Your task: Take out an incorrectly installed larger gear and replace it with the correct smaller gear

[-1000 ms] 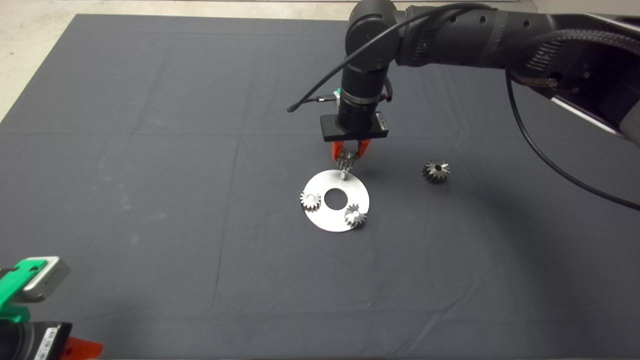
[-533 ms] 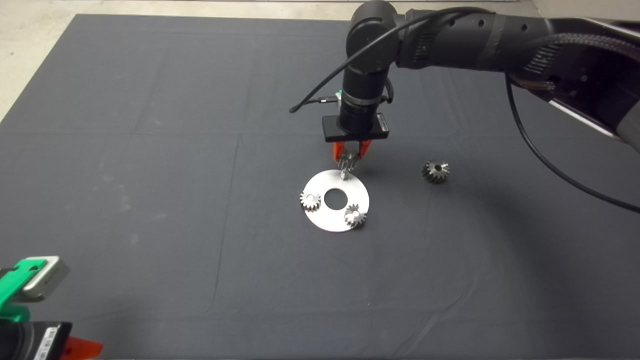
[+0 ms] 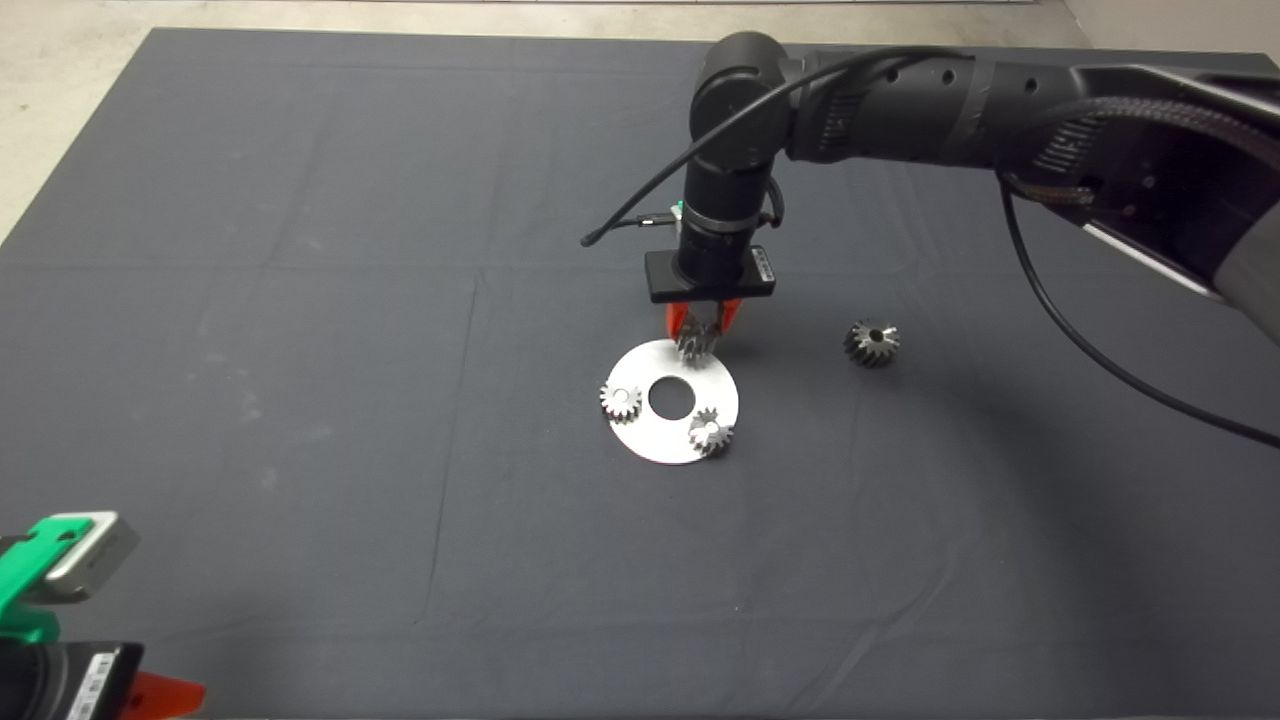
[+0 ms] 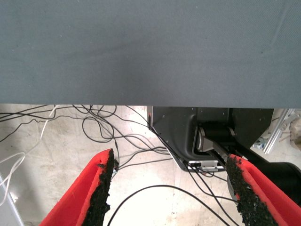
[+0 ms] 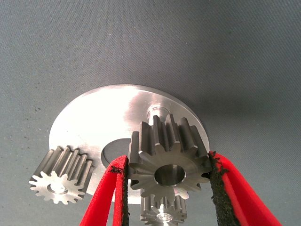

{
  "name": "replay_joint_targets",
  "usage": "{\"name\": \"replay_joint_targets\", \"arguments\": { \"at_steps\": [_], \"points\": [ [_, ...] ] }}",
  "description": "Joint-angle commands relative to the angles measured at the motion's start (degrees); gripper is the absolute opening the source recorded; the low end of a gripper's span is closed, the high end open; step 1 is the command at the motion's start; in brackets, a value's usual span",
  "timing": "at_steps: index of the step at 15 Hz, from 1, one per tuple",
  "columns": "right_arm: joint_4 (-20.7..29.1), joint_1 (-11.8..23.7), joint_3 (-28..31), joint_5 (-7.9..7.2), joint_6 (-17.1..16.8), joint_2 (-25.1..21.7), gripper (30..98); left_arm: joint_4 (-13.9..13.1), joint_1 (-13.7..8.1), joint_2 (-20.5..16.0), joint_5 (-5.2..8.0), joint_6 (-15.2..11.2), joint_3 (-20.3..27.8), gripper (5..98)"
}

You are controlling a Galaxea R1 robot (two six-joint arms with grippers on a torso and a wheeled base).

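My right gripper [image 3: 697,333] is shut on a smaller gear [image 3: 692,346] and holds it just over the far edge of the round steel plate [image 3: 655,441]. In the right wrist view the red fingers [image 5: 221,181] clamp this gear [image 5: 169,160] by its teeth, with the plate's bare peg [image 5: 156,112] just beyond it. Two other small gears [image 3: 621,401] [image 3: 710,432] sit on the plate. The larger gear [image 3: 871,343] lies on the mat to the right of the plate, apart from my gripper. My left gripper [image 3: 150,693] is parked at the lower left, open and empty.
The plate has a round centre hole [image 3: 671,397]. The dark mat [image 3: 300,350] covers the table. The left wrist view shows the mat's edge with floor cables [image 4: 108,136] and a black machine base [image 4: 207,136] beyond.
My right gripper has come down with the small gear toward the plate's far edge. The peg that showed below the gear is now hidden in the head view.
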Motion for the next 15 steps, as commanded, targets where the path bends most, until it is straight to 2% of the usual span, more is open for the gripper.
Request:
{"name": "replay_joint_targets", "arguments": {
  "at_steps": [1, 10, 15],
  "points": [
    [-2.32, 1.48, -0.08, -3.78, -0.32, 0.70, 34.9, 0.07, 0.05, -0.32, 0.02, -0.19, -0.40, 59.7],
    [-4.42, 1.14, 0.44, -3.69, -0.67, 0.88, 34.8, 1.56, 0.09, -0.25, 0.02, -0.41, -0.40, 59.7],
    [-4.86, -0.18, 0.62, -3.69, -0.67, 1.14, 34.9, 1.65, 0.09, -0.24, 0.02, -0.41, -0.40, 59.7]
  ]
}}
